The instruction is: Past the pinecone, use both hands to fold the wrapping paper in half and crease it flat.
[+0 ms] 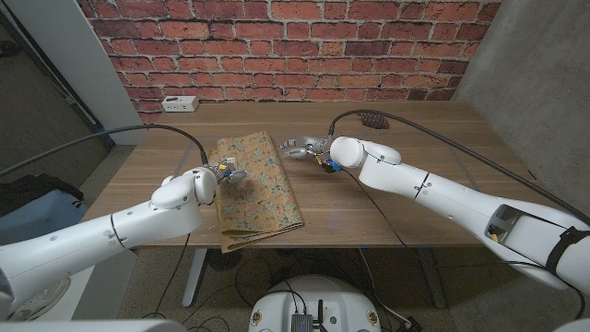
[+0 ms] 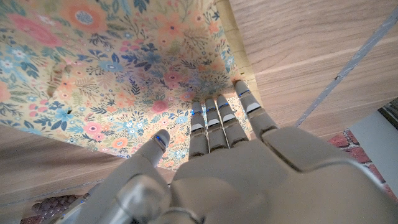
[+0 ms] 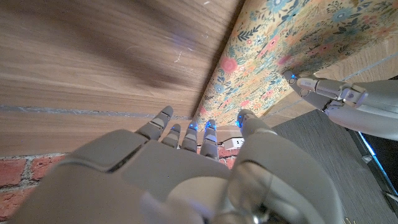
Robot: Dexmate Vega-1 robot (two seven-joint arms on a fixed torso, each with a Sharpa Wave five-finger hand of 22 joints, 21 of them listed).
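While the floral paper lies folded on the wooden table, its long axis runs from the robot toward the brick wall. Left hand rests its straight fingers on the paper's left part, grasping nothing. Right hand hovers released just right of the paper's far edge. Pinecone sits beyond it.

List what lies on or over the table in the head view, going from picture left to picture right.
left hand on the paper's left edge → floral wrapping paper → right hand just off the paper's right edge → pinecone near the back of the table.
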